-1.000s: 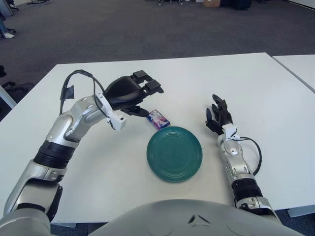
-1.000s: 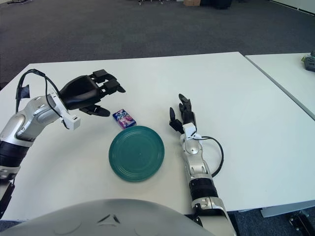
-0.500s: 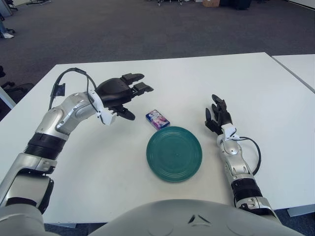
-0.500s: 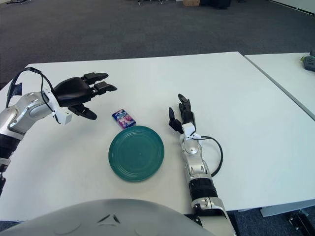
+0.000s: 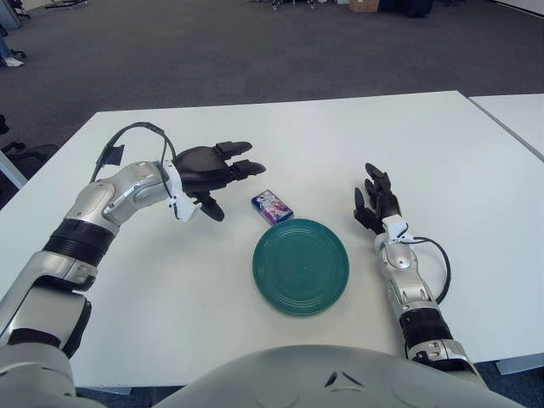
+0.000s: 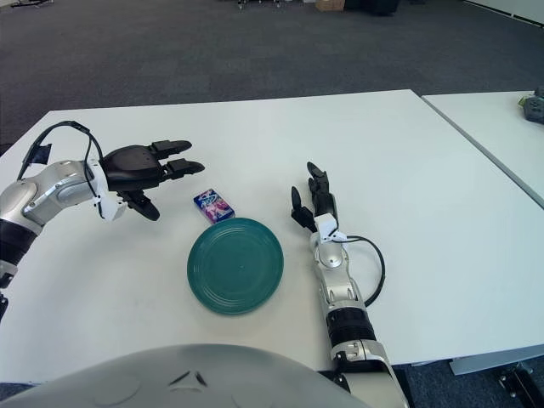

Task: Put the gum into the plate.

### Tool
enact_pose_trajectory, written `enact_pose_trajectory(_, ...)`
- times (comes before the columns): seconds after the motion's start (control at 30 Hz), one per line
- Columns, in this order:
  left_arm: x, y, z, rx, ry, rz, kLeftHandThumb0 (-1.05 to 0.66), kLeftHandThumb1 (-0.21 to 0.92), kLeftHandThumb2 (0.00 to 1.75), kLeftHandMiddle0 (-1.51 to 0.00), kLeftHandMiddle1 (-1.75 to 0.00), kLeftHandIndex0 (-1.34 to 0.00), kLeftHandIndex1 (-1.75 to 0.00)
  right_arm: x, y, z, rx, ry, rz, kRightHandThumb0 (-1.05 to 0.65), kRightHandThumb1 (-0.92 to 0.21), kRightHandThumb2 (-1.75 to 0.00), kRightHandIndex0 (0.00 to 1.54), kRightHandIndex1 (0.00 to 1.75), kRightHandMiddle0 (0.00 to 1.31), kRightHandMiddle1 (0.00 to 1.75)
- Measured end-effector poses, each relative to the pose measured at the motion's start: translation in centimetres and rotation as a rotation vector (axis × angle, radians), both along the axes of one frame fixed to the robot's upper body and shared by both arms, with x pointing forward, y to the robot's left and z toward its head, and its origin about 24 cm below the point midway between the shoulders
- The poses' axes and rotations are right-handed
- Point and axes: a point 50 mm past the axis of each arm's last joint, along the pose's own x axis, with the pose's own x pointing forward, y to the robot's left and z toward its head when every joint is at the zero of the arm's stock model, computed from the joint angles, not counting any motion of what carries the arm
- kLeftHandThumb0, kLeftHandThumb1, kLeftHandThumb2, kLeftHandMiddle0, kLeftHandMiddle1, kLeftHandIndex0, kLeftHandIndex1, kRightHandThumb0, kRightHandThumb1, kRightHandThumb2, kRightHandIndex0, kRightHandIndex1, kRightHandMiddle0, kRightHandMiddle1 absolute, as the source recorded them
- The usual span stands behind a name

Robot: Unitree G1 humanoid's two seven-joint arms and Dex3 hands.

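Note:
The gum [image 5: 273, 206] is a small purple and white pack lying flat on the white table, just beyond the upper left rim of the round teal plate [image 5: 301, 265]. My left hand [image 5: 223, 170] hovers to the left of the gum with its black fingers spread and nothing in them; a short gap separates the fingertips from the pack. My right hand [image 5: 375, 201] shows to the right of the plate, fingers extended and holding nothing.
The white table [image 5: 476, 187] has its right edge close to a second white table [image 5: 518, 115]. A black cable [image 5: 442, 265] loops beside my right forearm. Grey carpet lies beyond the far edge.
My left hand has drawn back to the left, away from the gum, and dropped lower toward the table. The gum, the plate and the right hand have stayed in place.

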Motion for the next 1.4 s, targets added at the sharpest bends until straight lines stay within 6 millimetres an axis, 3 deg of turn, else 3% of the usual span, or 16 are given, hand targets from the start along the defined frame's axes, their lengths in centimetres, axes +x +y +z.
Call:
enact_pose_trajectory(0.93, 3.8, -1.8, -2.2, 0.012, 0.074, 0.050, -1.05, 0.92, 0.10, 0.00, 0.00, 0.00, -0.31, -0.3, 0.4, -0.2, 0.014, 0.014, 0.003, -0.56, -0.92, -0.75, 0.20, 0.00, 0.00, 0.38)
enact_pose_trajectory(1.1, 4.3, -2.1, -2.5, 0.008, 0.091, 0.068, -1.05, 0.92, 0.10, 0.00, 0.00, 0.00, -0.39, -0.1, 0.6, -0.3, 0.018, 0.003, 0.003, -0.54, -0.92, -0.74, 0.20, 0.00, 0.00, 0.38)
enact_pose_trajectory(1.4, 4.5, -2.1, -3.4, -0.008, 0.118, 0.095, -1.05, 0.92, 0.07, -0.09, -0.03, 0.00, -0.71, 0.0, 0.7, -0.4, 0.023, -0.003, 0.000, -0.57, -0.92, -0.75, 0.20, 0.00, 0.00, 0.37)
